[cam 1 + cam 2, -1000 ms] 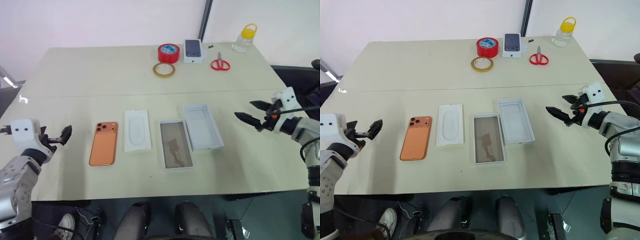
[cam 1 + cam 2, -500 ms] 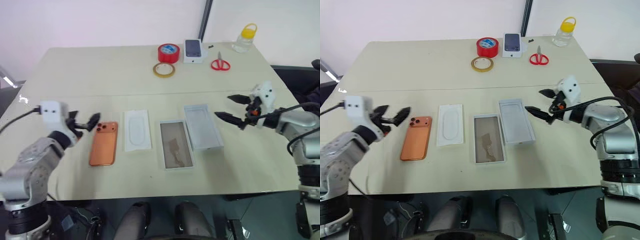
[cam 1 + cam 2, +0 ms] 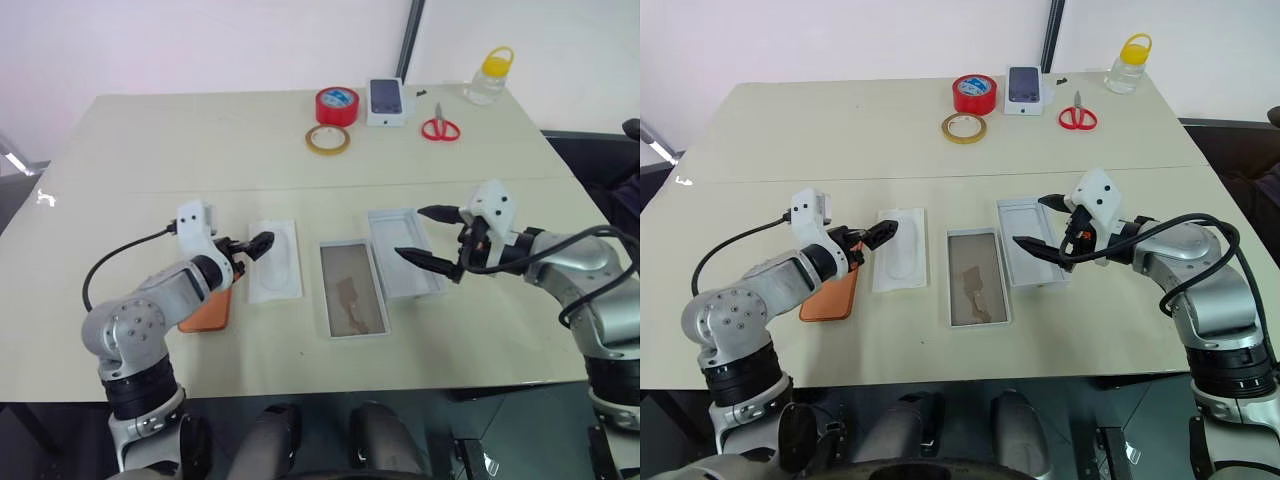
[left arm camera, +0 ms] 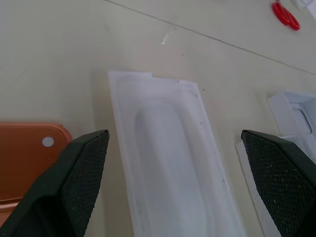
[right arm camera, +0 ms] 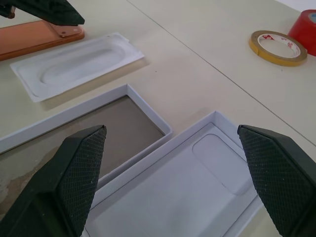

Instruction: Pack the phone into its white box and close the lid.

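Left gripper: your left gripper (image 3: pixel 250 246) hangs with its fingers spread wide and nothing between them, above the left edge of the flat white insert (image 3: pixel 274 260).
Right gripper: your right gripper (image 3: pixel 428 236) is also spread apart and empty, poised over the lid (image 3: pixel 405 252); in the right wrist view the lid's open inside lies between its two fingers.
Phone: the phone (image 3: pixel 830 293) lies back up on the table (image 3: pixel 200 140), at 9 o'clock from the insert and just beside it, partly covered by your left arm; its orange corner shows in the left wrist view (image 4: pixel 29 148).
White box: the white box (image 3: pixel 350 288) sits open with its brownish-grey floor showing, at 3 o'clock from the insert, its right edge touching or nearly touching the lid.
Lid: rim up, at 2 o'clock from the box, slightly turned.
Far edge, 12 o'clock: red tape roll (image 3: pixel 337 104), yellow tape ring (image 3: pixel 328 139), small box with a phone picture (image 3: pixel 387 101), red scissors (image 3: pixel 439 127), jar with a yellow cap (image 3: pixel 489 76).
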